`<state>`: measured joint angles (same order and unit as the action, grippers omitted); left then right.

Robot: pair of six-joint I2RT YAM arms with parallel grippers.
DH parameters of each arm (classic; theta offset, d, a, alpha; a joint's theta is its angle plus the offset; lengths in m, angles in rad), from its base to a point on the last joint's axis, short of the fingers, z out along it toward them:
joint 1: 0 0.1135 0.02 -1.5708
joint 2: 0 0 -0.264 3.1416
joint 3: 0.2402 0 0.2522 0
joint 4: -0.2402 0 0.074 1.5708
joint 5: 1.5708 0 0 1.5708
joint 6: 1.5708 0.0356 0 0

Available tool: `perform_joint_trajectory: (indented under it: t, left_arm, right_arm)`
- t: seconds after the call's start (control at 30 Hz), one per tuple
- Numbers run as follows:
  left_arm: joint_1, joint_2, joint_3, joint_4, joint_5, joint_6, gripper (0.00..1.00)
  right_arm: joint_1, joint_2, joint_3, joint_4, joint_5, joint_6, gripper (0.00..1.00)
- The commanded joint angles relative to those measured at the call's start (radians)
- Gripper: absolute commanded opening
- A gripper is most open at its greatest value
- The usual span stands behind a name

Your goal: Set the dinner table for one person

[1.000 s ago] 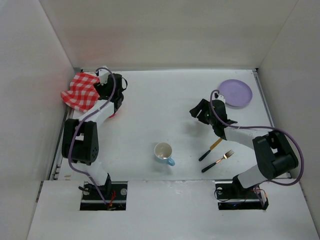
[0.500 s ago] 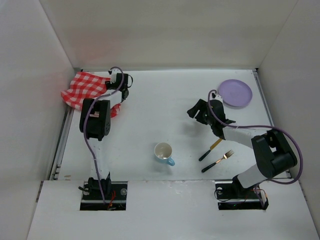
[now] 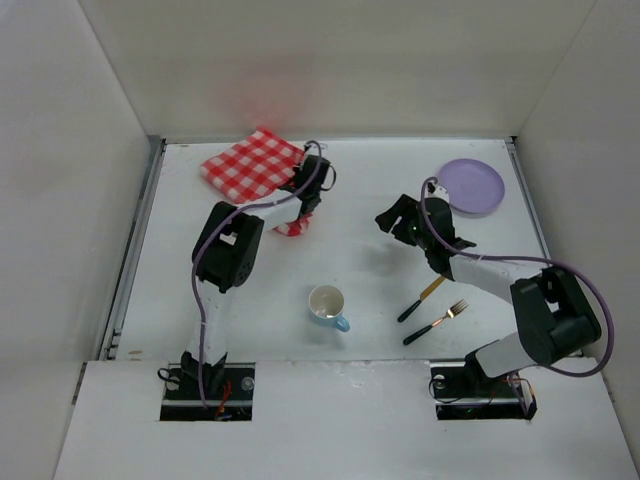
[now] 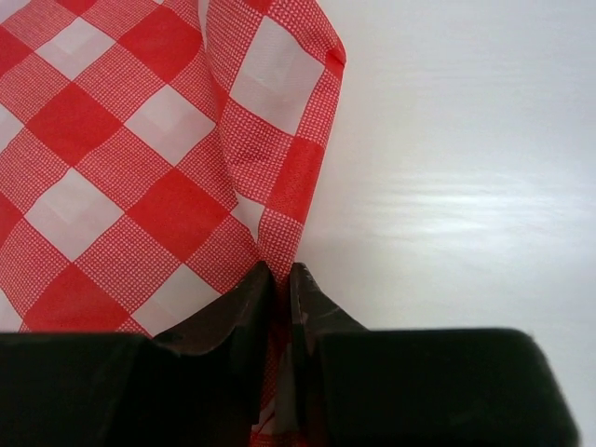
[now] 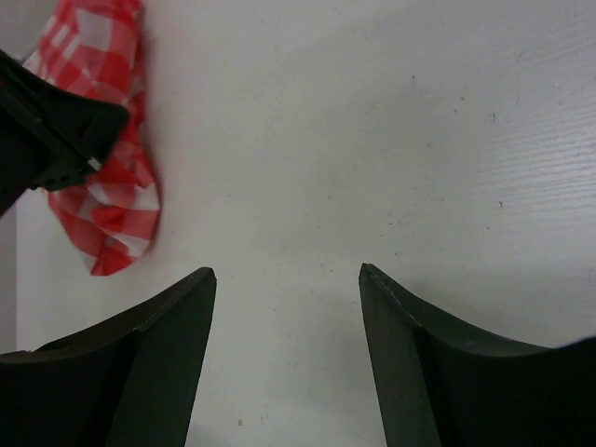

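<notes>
A red-and-white checked cloth (image 3: 255, 165) lies partly spread on the white dinner table (image 3: 350, 190) at the back, left of centre. My left gripper (image 3: 304, 204) (image 4: 279, 272) is shut on a fold at the cloth's (image 4: 140, 168) right edge, with fabric pinched between the jaws. My right gripper (image 3: 392, 218) (image 5: 287, 275) hovers open over bare table right of centre, nothing between its fingers. In the right wrist view the cloth (image 5: 107, 200) shows at the far left, beside the left gripper's black body (image 5: 51, 130).
A purple plate (image 3: 472, 186) sits at the back right. A white cup with a blue handle (image 3: 327, 303) stands near the front centre. A black-handled utensil (image 3: 420, 299) and a fork (image 3: 436, 322) lie to its right. White walls enclose the table.
The left gripper closed on the cloth and carried it right, from the back left corner toward the back middle. The right gripper stayed open and nearly still.
</notes>
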<state>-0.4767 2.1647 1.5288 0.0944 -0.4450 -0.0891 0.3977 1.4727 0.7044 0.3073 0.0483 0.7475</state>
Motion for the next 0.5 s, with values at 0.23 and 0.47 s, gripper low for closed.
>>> perform_joint_trajectory:
  t: [0.23,0.47]
  left_arm:
    - [-0.164,-0.147,-0.012,0.089,0.082,0.02,0.46]
    - [-0.234,-0.171,0.08,0.085,0.081,0.09,0.66]
  right_arm:
    - [-0.02,-0.06,-0.011,0.049,0.008,0.0,0.7]
    - [-0.047,-0.077,-0.032,0.061,0.016,0.01,0.7]
